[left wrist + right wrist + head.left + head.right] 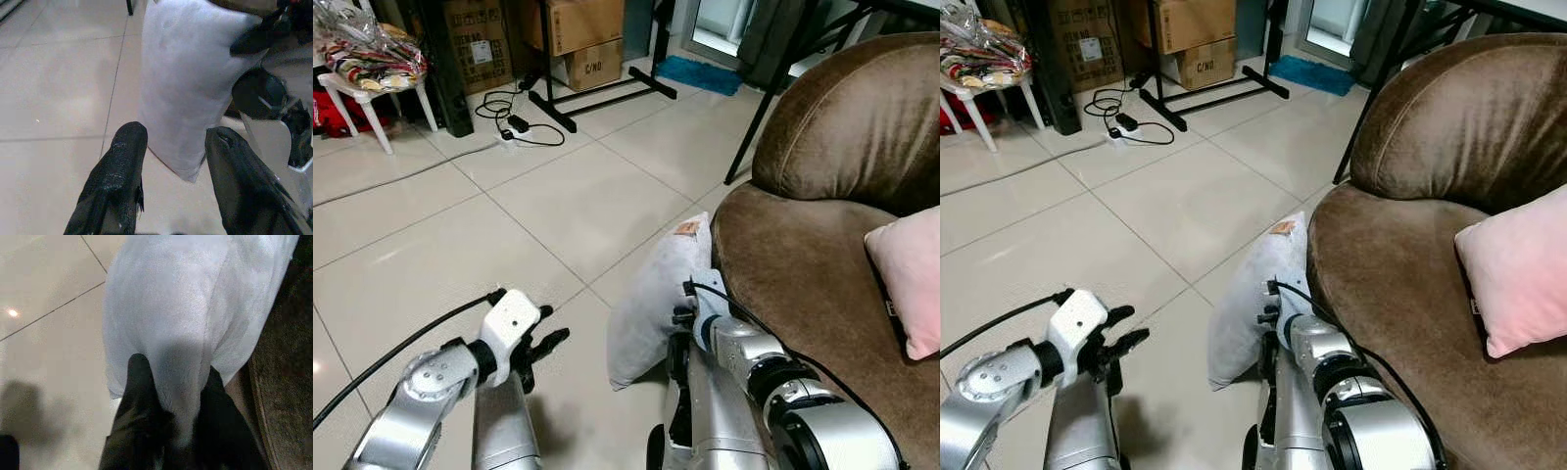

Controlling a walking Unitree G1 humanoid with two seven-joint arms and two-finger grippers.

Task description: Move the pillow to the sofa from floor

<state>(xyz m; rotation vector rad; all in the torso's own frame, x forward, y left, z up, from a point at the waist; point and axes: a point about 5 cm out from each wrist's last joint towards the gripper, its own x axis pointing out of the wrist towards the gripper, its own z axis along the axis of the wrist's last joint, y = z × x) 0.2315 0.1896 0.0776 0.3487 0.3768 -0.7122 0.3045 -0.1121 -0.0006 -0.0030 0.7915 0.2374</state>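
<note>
Sofa (803, 264): a brown velvet piece filled the robot's right side, its rounded seat edge bulging toward the tiled floor (460, 235).
Pink cushion (911, 279): it lay on the seat, well apart from the work.
Pillow (656, 299): the pale grey pillow stood on edge on the floor, leaning against the sofa's front, an orange tag at its top corner; it was not yet on the seat.
Right hand (173, 431): down beside the sofa front, its two black fingers were pinched on a fold of the pillow's fabric, which bunched between them in the right wrist view.
Left hand (540, 348): it hovered low over the tiles near the pillow's free side, fingers spread wide with nothing between them; the left wrist view looked along them at the pillow's lower corner, apart from the fabric.
Clutter: cardboard boxes (582, 34), a black stand (597, 93) and cables (514, 117) lay well apart at the far side.
Step in hand: judged as securing the pillow before the lift, one hand gripping, the other not yet engaged.
Next move: likely calls for the left hand to close in on the free side, then both to raise the pillow clear of the seat edge and set it beside the pink cushion; a one-fold grip could slip.
</note>
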